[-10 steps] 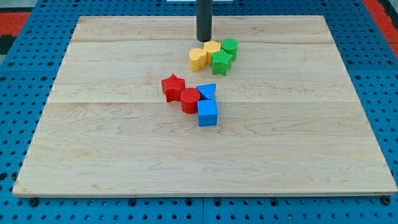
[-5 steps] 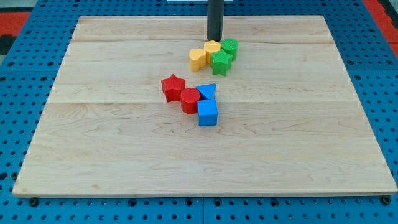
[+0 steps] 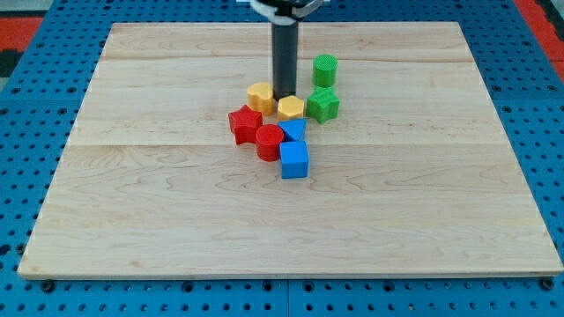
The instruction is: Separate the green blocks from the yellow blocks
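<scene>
My tip [image 3: 285, 95] stands between two yellow blocks, just above them in the view. The yellow heart-like block [image 3: 260, 95] is at its left and the yellow hexagonal block [image 3: 291, 107] is just below-right of it. The green star block [image 3: 323, 104] sits right of the yellow hexagonal block, close to or touching it. The green cylinder [image 3: 324, 70] stands alone further up, apart from the others.
A red star [image 3: 245, 122], a red cylinder [image 3: 270, 141], a blue triangle [image 3: 294, 129] and a blue cube [image 3: 294, 159] cluster just below the yellow blocks. The wooden board [image 3: 132, 202] lies on a blue pegboard.
My tip moved down the view through the cluster. Both yellow blocks and the green star were pushed down toward the red and blue blocks; the green cylinder stayed behind, now alone.
</scene>
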You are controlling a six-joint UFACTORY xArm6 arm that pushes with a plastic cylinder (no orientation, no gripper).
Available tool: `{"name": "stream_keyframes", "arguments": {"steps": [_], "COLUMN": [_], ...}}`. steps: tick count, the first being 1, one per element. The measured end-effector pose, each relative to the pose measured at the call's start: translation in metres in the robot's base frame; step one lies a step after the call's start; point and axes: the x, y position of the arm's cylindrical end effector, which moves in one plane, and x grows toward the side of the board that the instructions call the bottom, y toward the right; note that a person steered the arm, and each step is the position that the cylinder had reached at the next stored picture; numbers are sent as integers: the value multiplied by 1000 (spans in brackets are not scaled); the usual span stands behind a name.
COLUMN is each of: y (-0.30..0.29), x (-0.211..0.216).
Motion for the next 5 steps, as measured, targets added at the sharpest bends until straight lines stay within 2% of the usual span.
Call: {"name": "stream_keyframes", "arguments": {"steps": [1,3,4,5], "y": [-6,57,81,33], "x": [0,0,22,33]}}
